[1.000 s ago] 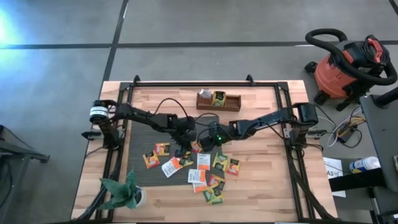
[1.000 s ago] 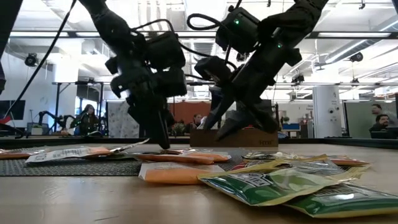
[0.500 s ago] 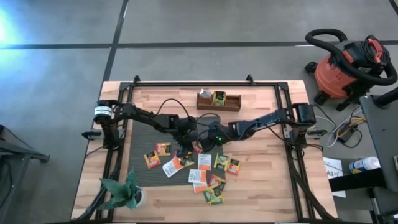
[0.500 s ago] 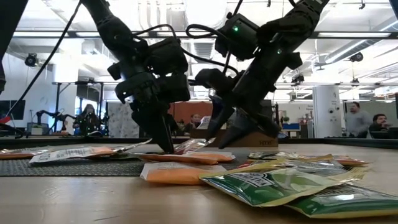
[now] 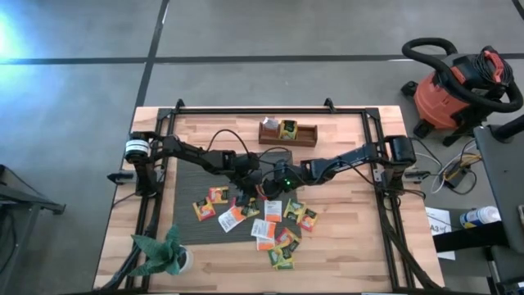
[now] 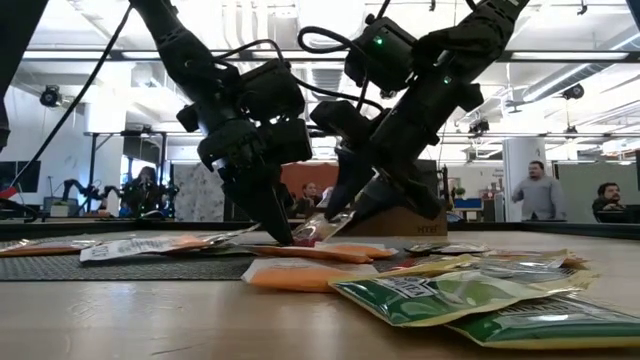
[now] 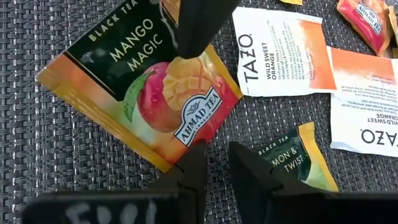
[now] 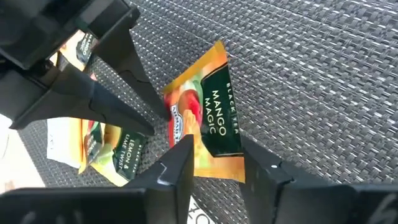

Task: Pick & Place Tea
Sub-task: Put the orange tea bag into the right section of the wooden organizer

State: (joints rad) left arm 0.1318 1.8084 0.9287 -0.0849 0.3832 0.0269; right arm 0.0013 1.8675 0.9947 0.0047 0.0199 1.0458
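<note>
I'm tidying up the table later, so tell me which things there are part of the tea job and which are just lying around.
Part of the job:
- Mango Magic packet, between both grippers
- other tea packets on the grey mat
- wooden tray, two packets in it
- left gripper
- right gripper

Lying about:
- potted plant
- shop vacuum, on the floor

Mango tea packet (image 7: 155, 93) between fingers (image 7: 189, 171)

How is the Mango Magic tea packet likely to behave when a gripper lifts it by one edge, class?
The Mango Magic packet looks thin and flat, so it is probably light and would bend. Its glossy printed face suggests it could slip between the fingers. One edge sits raised off the woven grey mat, which should ease getting hold of it.
</note>
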